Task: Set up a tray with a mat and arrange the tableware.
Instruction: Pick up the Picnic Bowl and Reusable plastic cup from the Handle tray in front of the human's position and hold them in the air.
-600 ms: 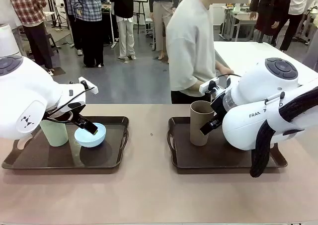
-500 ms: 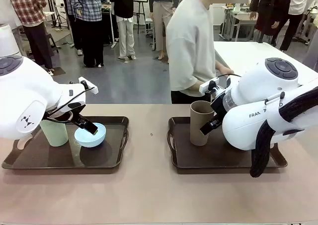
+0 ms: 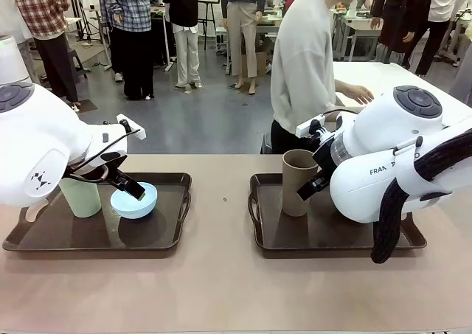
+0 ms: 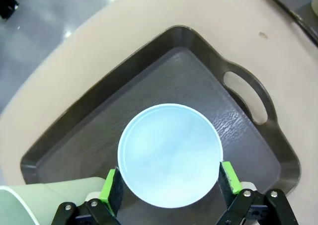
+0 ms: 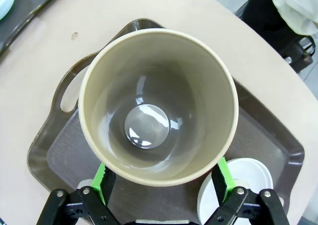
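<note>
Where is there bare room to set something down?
Bare: the table between the left tray and right tray, its near edge, and the left tray's near half in front of the light blue bowl. Crowded: the pale green cup, that bowl and the left gripper; the brown cup, bluish-white bowl and right gripper.

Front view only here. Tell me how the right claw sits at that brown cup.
Observer: The right claw is open, straddling the cup.
Operator: Report what else is on that tray.
Observer: A white bowl sits on the tray right beside the cup.
Operator: Now give me the left claw.
Observer: The left claw is open too, straddling the blue bowl; I cannot tell whether it touches.
</note>
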{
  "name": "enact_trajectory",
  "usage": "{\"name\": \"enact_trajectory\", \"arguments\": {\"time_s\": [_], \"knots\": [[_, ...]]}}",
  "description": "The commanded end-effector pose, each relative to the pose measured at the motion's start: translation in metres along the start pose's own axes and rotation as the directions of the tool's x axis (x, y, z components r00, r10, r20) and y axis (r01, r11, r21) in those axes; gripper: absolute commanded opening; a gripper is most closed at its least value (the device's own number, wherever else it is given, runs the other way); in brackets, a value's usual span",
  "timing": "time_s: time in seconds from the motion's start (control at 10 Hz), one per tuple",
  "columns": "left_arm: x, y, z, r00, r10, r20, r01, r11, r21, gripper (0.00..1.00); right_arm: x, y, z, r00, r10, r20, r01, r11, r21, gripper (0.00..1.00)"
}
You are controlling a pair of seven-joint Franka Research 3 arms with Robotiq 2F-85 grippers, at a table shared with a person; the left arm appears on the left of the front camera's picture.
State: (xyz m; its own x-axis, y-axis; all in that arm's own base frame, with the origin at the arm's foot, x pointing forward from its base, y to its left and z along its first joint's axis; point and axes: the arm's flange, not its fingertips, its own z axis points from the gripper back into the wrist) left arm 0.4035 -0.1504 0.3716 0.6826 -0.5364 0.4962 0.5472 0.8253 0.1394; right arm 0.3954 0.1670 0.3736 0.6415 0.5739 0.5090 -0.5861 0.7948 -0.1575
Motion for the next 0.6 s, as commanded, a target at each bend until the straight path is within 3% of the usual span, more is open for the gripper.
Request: {"name": "enact_trajectory", "arguments": {"time_s": [0.0, 0.5], "knots": [[0.0, 0.0, 0.0, 1.0, 0.0, 0.0, 0.0, 1.0, 0.0, 1.0, 0.0, 0.0, 0.0, 1.0, 0.0, 0.0, 0.0, 1.0, 0.0, 1.0], [0.0, 0.0, 0.0, 1.0, 0.0, 0.0, 0.0, 1.0, 0.0, 1.0, 0.0, 0.0, 0.0, 1.0, 0.0, 0.0, 0.0, 1.0, 0.0, 1.0]]}}
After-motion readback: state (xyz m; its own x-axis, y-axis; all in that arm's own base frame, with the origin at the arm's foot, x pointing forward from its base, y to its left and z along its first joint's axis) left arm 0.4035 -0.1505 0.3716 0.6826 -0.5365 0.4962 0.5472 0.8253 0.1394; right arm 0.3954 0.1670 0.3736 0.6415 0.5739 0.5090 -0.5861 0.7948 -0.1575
